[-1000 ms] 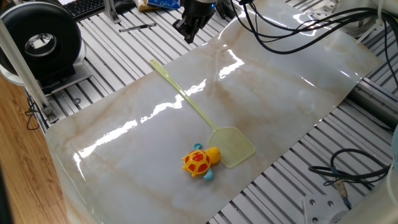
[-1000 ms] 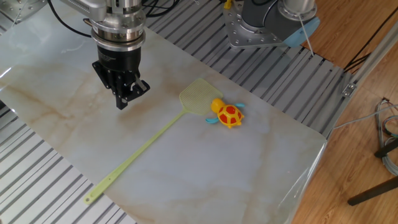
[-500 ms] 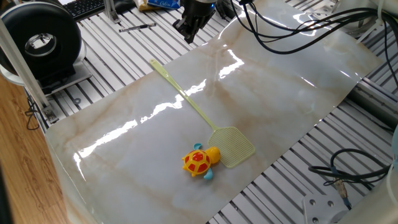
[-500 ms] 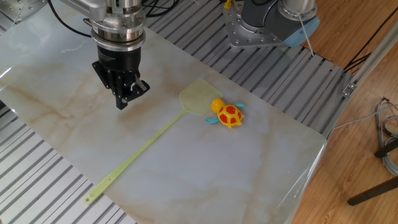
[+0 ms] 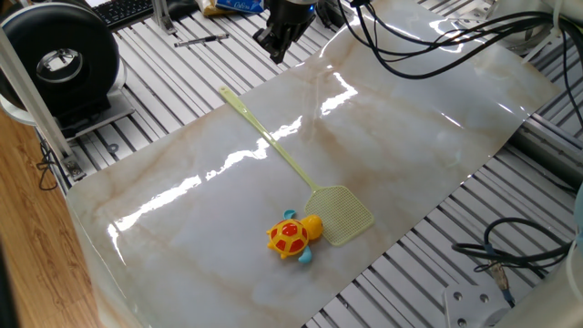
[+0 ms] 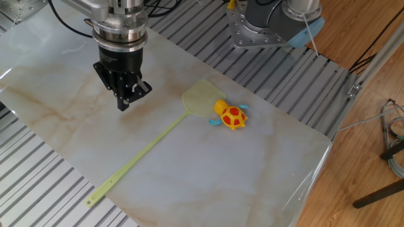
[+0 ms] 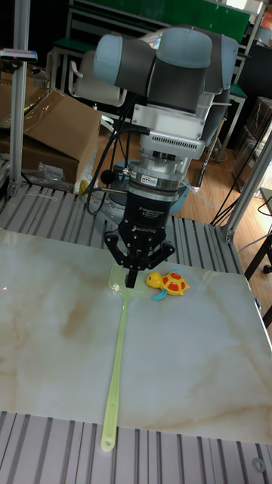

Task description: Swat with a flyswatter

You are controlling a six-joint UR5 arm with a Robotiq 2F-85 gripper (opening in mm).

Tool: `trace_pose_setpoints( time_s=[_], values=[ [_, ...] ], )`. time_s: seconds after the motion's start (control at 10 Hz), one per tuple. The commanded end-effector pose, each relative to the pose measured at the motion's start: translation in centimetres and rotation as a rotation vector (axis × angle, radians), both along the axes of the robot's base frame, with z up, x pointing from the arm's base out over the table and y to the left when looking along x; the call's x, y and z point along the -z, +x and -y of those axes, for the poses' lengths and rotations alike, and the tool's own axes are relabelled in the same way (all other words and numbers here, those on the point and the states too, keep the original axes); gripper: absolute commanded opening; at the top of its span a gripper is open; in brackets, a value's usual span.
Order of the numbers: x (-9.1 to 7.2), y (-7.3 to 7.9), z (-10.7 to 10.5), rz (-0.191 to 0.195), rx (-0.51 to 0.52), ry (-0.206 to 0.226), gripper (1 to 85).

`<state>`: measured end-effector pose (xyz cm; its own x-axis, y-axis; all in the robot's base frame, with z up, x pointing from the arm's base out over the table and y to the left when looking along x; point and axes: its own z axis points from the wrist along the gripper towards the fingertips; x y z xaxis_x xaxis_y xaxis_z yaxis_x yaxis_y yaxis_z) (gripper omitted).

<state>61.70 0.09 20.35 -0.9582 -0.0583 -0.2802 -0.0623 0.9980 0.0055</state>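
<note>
Marbled worktop (image 6: 265, 176) carries the swatter (image 6: 146, 147), lying flat and free, well apart from the claw (image 6: 124, 101). The claw hangs above the slab, empty, beside the handle's middle stretch; its fingers (image 7: 130, 273) look pressed nearly together at the tips, though the view is too coarse to be sure. The swatter's mesh head (image 5: 342, 214) lies farther from the claw than the handle tip (image 5: 224, 92) in one fixed view. A turtle toy (image 5: 293, 237) sits touching the head's edge, beyond it from the claw.
</note>
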Motion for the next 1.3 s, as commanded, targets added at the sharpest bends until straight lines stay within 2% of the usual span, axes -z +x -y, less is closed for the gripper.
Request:
trace_pose_setpoints(
  time_s=[0.0,0.5,0.6,0.8,0.9,1.0,1.1,1.2],
  values=[
    [-0.1,0.3,0.3,0.012,-0.007,-0.009,1.3],
    [0.0,0.1,1.6,0.008,-0.045,-0.076,1.3],
    [0.0,0.1,1.6,0.007,-0.051,-0.074,1.3],
    [-0.1,-0.3,0.9,-0.011,-0.047,-0.045,1.3],
    [-0.2,-1.0,1.0,-0.041,-0.049,-0.032,1.3],
    [-0.4,-2.5,1.1,-0.103,-0.013,0.001,1.3],
    [-0.7,-3.0,1.0,-0.124,0.021,0.031,1.3],
    [-1.2,-2.6,1.9,-0.111,0.020,-0.002,1.3]
  ],
)
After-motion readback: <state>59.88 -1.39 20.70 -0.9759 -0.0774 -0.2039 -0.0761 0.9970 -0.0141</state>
